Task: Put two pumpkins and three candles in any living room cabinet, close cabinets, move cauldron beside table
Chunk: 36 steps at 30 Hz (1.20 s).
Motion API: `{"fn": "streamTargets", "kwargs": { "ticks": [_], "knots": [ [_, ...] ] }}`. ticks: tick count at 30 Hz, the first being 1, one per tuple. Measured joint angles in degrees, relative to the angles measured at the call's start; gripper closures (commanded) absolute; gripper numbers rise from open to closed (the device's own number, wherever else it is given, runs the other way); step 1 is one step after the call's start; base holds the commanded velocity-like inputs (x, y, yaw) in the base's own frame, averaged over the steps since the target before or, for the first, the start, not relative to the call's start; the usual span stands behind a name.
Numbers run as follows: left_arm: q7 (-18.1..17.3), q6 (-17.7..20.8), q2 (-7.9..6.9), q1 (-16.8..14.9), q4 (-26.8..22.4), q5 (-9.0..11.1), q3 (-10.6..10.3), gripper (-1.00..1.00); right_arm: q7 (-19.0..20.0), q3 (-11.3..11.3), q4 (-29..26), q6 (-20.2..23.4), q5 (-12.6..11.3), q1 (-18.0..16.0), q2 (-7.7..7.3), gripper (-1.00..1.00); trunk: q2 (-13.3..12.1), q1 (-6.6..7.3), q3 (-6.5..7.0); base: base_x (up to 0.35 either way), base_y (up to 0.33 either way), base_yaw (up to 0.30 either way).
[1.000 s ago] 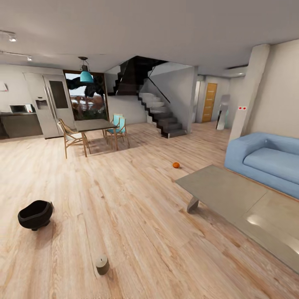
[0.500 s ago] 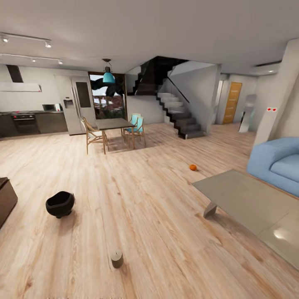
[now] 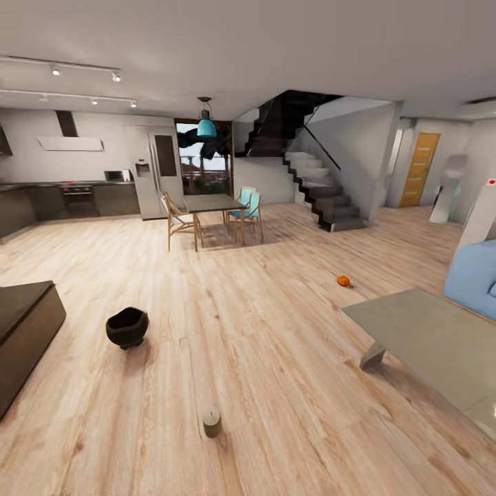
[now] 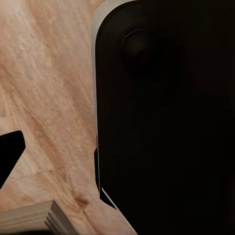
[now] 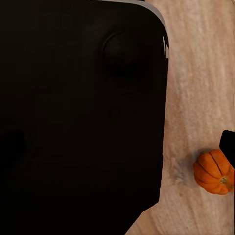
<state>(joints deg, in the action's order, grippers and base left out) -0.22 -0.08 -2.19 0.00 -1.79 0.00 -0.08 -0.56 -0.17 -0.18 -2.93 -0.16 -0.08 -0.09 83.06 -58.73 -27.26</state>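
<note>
- Candle [image 3: 211,421] stands upright on the wood floor [image 3: 262,331], long axis vertical, pale flat top up; nearest thing to the camera in head view.
- Cauldron [image 3: 127,327] sits on its feet, mouth up and tipped a bit toward the viewer; farther back than the candle and to its left, near the cabinet [image 3: 24,337] but apart from it.
- Cabinet: dark-brown low block at the head view's left edge, front shut as far as visible.
- Pumpkin [image 3: 343,280] lies on the floor just beyond the far corner of the low table [image 3: 427,337], apart from it; too small there to tell stem direction.
- Blue sofa [image 3: 475,279] behind the table; dining table w/ chairs [image 3: 213,207], stairs [image 3: 324,193] and kitchen far back.
- Right wrist view: a pumpkin [image 5: 213,171] on the floor, ribs clear, stem end at its lower-right side; beside it a large black rounded robot body [image 5: 83,117]. A dark finger tip [image 5: 227,147] overlaps it at the edge; whether the right gripper is apart or together — can't tell.
- Left wrist view: same kind of black body [image 4: 166,117] over floor planks, one dark finger tip [image 4: 9,154] at the edge, pale slab corner [image 4: 34,220] nearby. Left gripper state: can't tell.
</note>
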Motion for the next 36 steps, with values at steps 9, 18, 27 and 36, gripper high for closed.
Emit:
{"fn": "streamTargets", "kwargs": {
  "ticks": [9, 18, 27, 36],
  "knots": [
    [0.0, 0.0, 0.0, 0.0, 0.0, 0.0, 0.0, -1.0, 0.0, 0.0, 0.0, 0.0, 0.0, 0.0, 0.0, -1.0, 0.0, 0.0, 0.0, 0.0, 0.0, 0.192],
    [0.0, 0.0, 0.0, 0.0, 0.0, 0.0, 0.0, -1.0, 0.0, 0.1, 0.0, 0.0, 0.1, 0.0, 0.0, -1.0, 0.0, 0.0, 0.0, 0.0, 0.0, 0.179],
    [0.0, 0.0, 0.36, 0.0, 0.0, 0.1, 0.4, -1.0, 0.1, 0.0, 0.0, 0.0, 0.0, 0.0, 0.0, -1.0, 0.0, 0.0, -0.01, 0.0, 0.0, 0.26],
    [-0.8, -0.1, 1.49, -0.1, 0.0, 0.2, 0.4, -1.0, 0.1, 0.0, -0.5, 0.0, 0.1, 0.0, -0.17, -1.0, 0.0, 0.0, 0.0, 0.001, 0.0, 0.265]
  ]
}}
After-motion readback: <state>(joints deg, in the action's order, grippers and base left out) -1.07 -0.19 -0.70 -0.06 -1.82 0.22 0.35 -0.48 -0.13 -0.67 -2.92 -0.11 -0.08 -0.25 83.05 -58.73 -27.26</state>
